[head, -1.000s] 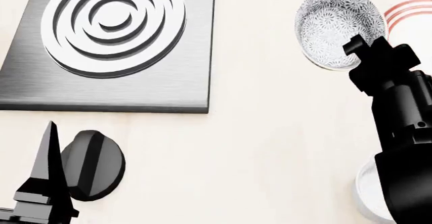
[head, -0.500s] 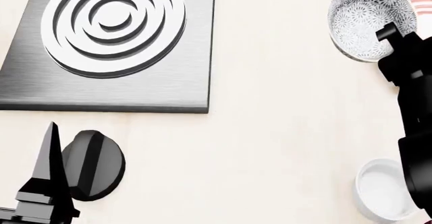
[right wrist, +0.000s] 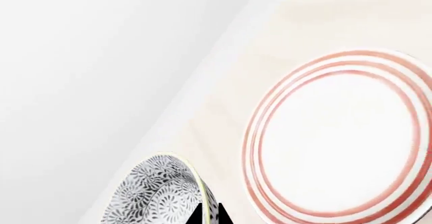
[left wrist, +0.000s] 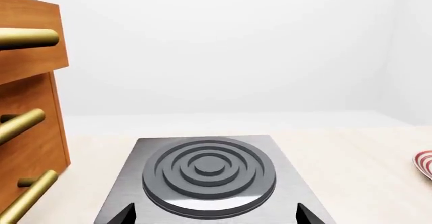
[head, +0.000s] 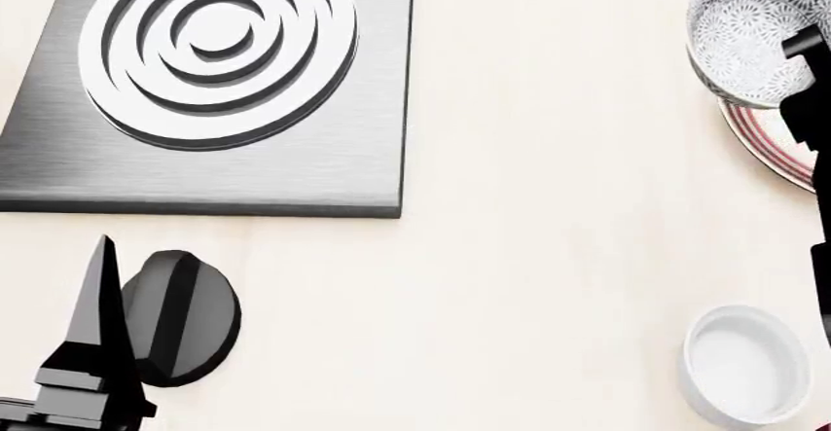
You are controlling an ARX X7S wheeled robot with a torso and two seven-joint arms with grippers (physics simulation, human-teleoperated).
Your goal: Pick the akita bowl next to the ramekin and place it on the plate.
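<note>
Aloft, right arm, akita bowl over plate rim.

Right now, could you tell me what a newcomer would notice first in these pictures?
The speckled akita bowl, held by the right claw at the head view's far right edge, overlapping the red-ringed plate. Next, the ringed burner plate at far left, and the white ramekin near right.

right gripper has carried the akita bowl rightward, over the plate

Matte black angular arms, left hand with pointed, wedge-shaped fingers
</note>
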